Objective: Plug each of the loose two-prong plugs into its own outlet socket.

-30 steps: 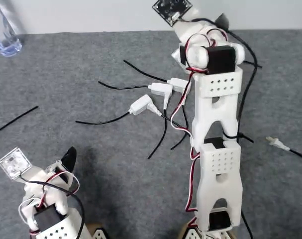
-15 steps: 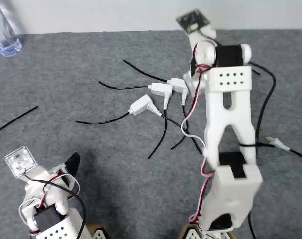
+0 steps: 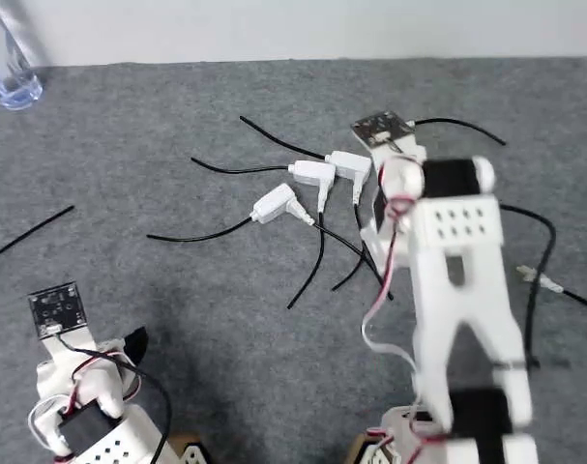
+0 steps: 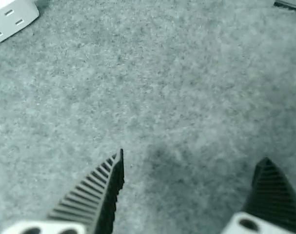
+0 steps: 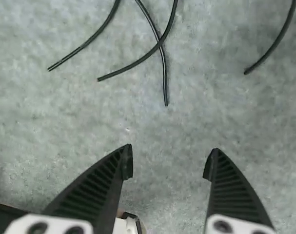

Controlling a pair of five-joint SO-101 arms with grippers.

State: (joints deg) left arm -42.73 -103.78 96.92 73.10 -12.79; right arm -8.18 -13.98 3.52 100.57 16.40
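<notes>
Three white connector pieces on black cables lie mid-table: one [image 3: 274,205] on the left, two more [image 3: 312,174] [image 3: 349,164] touching each other. Whether any are mated I cannot tell. A small white two-prong plug [image 3: 537,278] lies loose at the right. My right gripper [image 5: 169,161] is open over bare carpet, just short of several black cable ends [image 5: 157,48]. My left gripper [image 4: 191,165] is open above bare carpet, with a white outlet socket [image 4: 13,12] far off. One black finger [image 3: 133,340] of the left arm shows at the near left.
Grey carpet [image 3: 177,290] covers the table. A clear glass [image 3: 8,68] stands at the far left corner. A stray black cable [image 3: 27,235] lies at the left edge. The right arm's white links [image 3: 457,280] tower over the near right, with cables [image 3: 530,290] draped beside them.
The right arm drew back from the far edge toward the near side, its wrist now lower and nearer. The left arm's wrist also pulled back slightly. The connectors have not moved.
</notes>
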